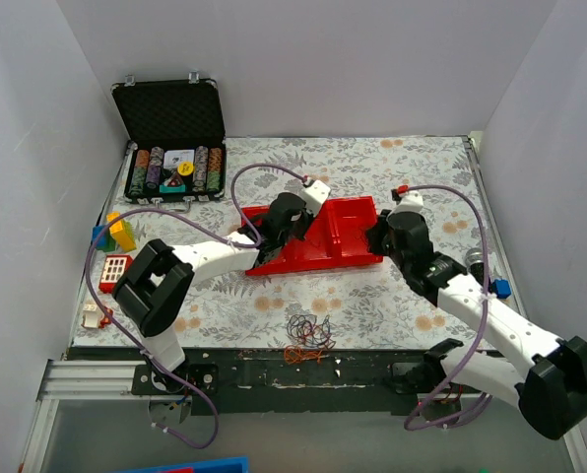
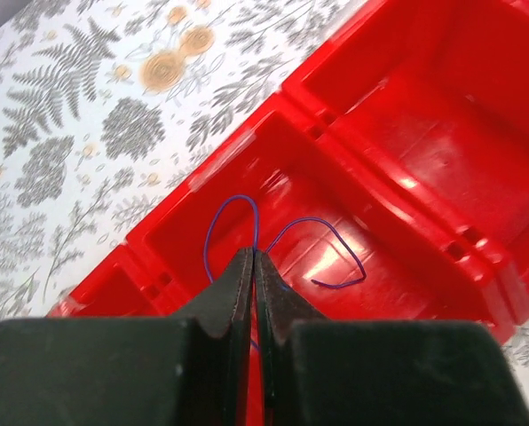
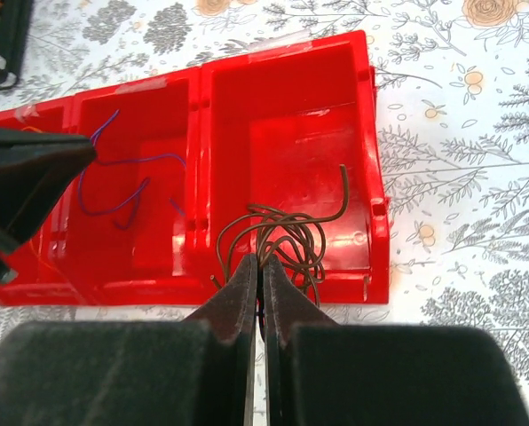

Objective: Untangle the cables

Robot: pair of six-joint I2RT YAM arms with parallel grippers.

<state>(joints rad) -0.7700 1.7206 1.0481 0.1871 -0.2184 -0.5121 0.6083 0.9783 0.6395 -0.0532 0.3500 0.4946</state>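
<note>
Fern-printed cloth [image 1: 372,158] spreads under a red tray [image 1: 348,222]; we see the left gripper [image 2: 254,257] clamped on a thin purple wire [image 2: 327,226] that loops in the tray's middle compartment. Our right gripper [image 3: 259,262] is closed too, tips at a coiled brown wire [image 3: 335,209] held up above the end compartment; the tangled cables [image 1: 308,337] lie at the cloth's near edge.
</note>
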